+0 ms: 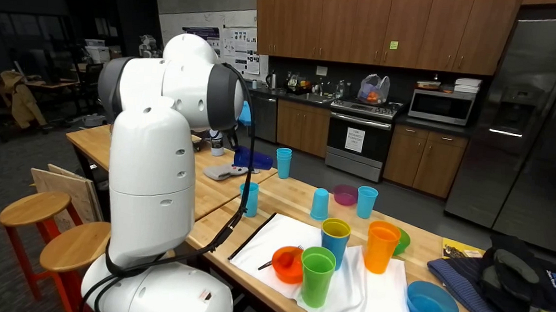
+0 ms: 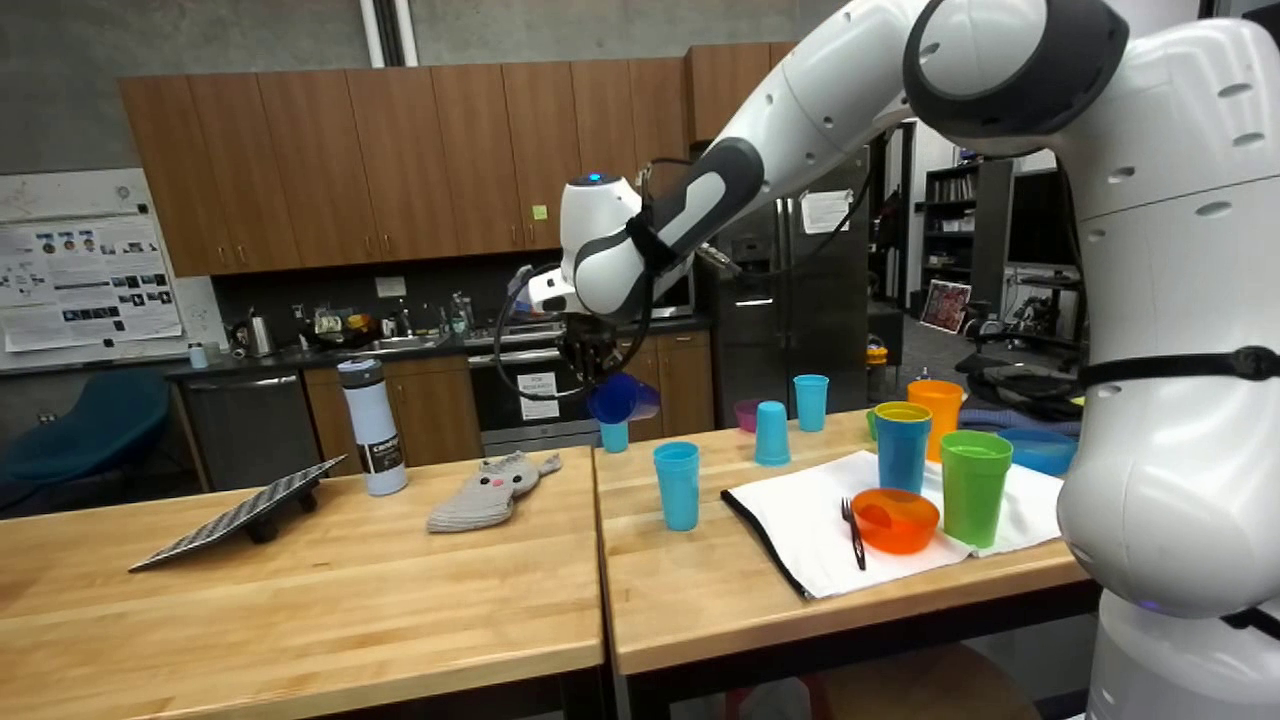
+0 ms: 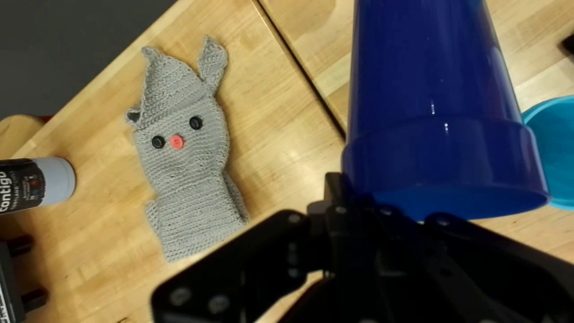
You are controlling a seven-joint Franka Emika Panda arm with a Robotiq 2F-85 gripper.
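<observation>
My gripper [image 3: 351, 194] is shut on the rim of a dark blue cup [image 3: 435, 89]. One finger lies outside the cup wall; the other, at the mouth, is dark and partly hidden. In both exterior views the dark blue cup [image 1: 254, 158] [image 2: 624, 398] hangs on its side above the tables, under the wrist. A grey knitted animal [image 3: 188, 170] with button eyes and a pink nose lies flat on the table beside it, left of the cup in the wrist view. A light blue cup [image 3: 554, 152] stands partly hidden behind the dark blue one.
A bottle [image 2: 373, 428] and a tilted checkered panel [image 2: 240, 512] stand on the left table. On the adjoining table are light blue cups [image 2: 677, 487] [image 2: 772, 433], a white cloth [image 2: 800, 520], an orange bowl [image 2: 897, 520], a fork [image 2: 854, 535] and a green cup [image 2: 975, 490].
</observation>
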